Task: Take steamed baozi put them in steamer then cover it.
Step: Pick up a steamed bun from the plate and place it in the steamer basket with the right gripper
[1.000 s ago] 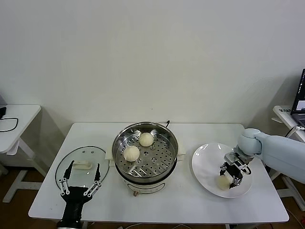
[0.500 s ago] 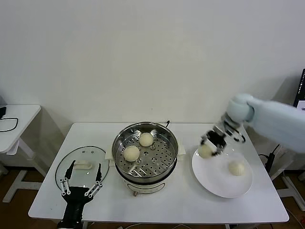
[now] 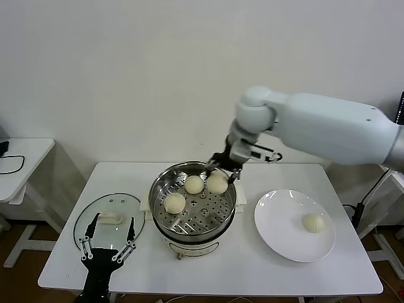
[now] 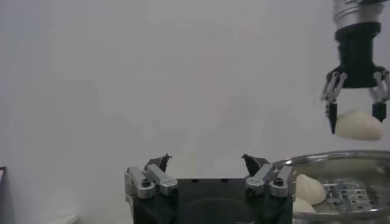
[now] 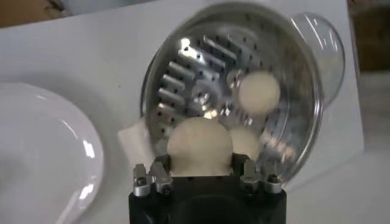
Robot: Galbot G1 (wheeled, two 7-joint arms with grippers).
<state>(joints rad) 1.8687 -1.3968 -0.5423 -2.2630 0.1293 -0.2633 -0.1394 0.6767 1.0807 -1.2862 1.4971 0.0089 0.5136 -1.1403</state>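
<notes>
— Starting with the biggest thing: why is the white table (image 3: 265, 265) laid out this way?

— So each piece is in reach. The steamer (image 3: 192, 201) stands at the centre of the head view, the white plate (image 3: 278, 233) at right centre, and the glass cover (image 3: 88, 218) lies flat at lower left, handle up, out of the loading path until the end.

— And the steamer is open because?

— It is being filled. Two steamed baozi rest on the perforated tray, one toward the back (image 3: 193, 184) and one at the tray's left (image 3: 174, 202), apart from each other, which leaves bare holes at the front and right for more.

— What is the right gripper (image 3: 222, 169) doing up there?

— It hangs over the back rim of the steamer, just below centre in the frame, its fingers closed around a third baozi (image 3: 217, 182). From the left wrist view the bun (image 4: 359, 123) sits clearly above the rim, so I judge it is held high to clear the wall before lowering.

— The left gripper (image 3: 106, 247)?

— Parked at lower left, fingers spread wide, right by the cover. That reads as waiting for the covering step.

— Anything left on the plate?

— One last baozi (image 3: 313, 222), on its right side, well apart from the steamer.
</notes>
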